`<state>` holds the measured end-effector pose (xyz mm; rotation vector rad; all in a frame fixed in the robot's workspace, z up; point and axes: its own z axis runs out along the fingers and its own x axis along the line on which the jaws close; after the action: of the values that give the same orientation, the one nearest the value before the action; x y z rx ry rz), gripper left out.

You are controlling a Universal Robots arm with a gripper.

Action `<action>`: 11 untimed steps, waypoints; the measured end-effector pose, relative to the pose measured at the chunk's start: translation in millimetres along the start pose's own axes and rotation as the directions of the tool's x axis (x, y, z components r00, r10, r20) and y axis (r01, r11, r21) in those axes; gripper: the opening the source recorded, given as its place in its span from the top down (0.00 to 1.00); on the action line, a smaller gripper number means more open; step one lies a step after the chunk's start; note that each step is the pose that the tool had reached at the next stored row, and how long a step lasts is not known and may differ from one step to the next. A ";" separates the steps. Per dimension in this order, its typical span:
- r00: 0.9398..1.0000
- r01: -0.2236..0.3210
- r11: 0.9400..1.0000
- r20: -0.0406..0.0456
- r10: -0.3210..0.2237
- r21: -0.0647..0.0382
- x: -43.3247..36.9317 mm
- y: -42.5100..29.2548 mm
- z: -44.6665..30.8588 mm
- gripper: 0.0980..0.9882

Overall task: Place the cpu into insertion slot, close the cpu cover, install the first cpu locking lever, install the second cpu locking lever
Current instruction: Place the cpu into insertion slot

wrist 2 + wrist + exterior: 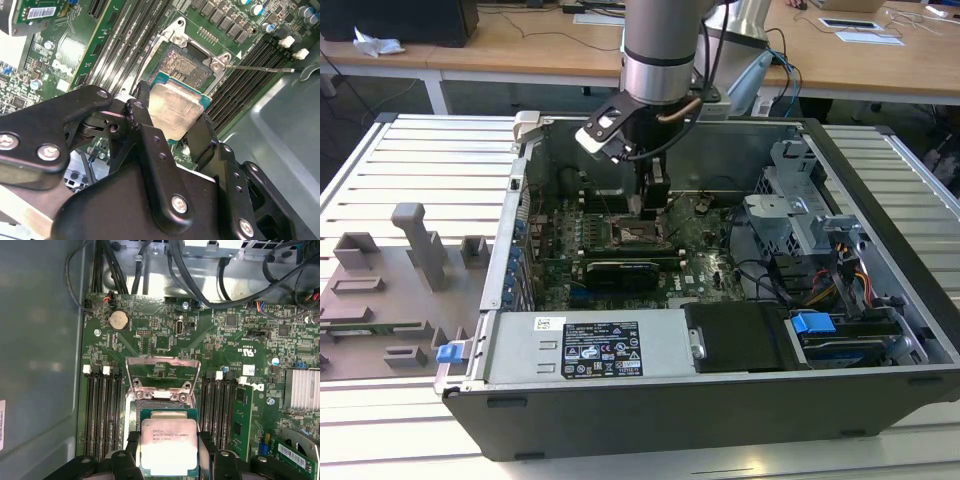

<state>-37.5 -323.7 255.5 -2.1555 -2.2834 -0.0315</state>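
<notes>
Cpu (168, 446): pinched by its edges in gripper (653, 208), held just above insertion slot (186, 67), not seated yet. Cover (163, 385) hinged up at slot's edge; closing it and latching both levers (260, 68) left.

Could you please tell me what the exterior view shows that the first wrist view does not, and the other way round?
Exterior view: the arm reaching down into the open computer case, which stands on a slatted table with grey fixtures on the exterior view's left. First wrist view: the cpu clamped in the gripper at the insertion slot, not yet seated, with the cpu cover raised open. Both: the green motherboard and the insertion slot.
</notes>
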 end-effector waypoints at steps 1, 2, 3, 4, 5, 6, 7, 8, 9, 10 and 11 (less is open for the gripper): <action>1.000 0.000 1.000 0.000 0.000 0.000 0.0 -0.8 1.1 0.50; 1.000 0.000 1.000 0.000 0.000 0.000 0.0 -1.0 2.1 0.50; 1.000 0.000 1.000 0.000 0.000 0.000 0.0 -1.3 3.1 0.50; 1.000 0.000 1.000 0.000 0.000 0.000 0.0 -1.7 4.5 0.50; 1.000 0.000 1.000 0.000 0.000 0.000 0.0 -2.1 6.9 0.50; 1.000 0.000 1.000 0.000 0.000 0.000 0.0 -2.3 9.7 0.50; 1.000 0.000 1.000 0.000 0.000 0.000 -0.1 -2.4 12.7 0.50; 1.000 0.000 1.000 0.000 0.000 0.000 -0.1 -2.4 14.7 0.50; 1.000 0.000 1.000 0.000 0.000 0.000 -0.1 -2.5 16.9 0.50; 1.000 0.000 1.000 0.000 0.000 0.000 0.1 -2.7 19.2 0.50; 1.000 0.000 1.000 0.000 0.000 0.000 0.2 -2.8 20.0 0.50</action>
<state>-40.0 -323.3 235.5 -2.1561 -2.2830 -0.0313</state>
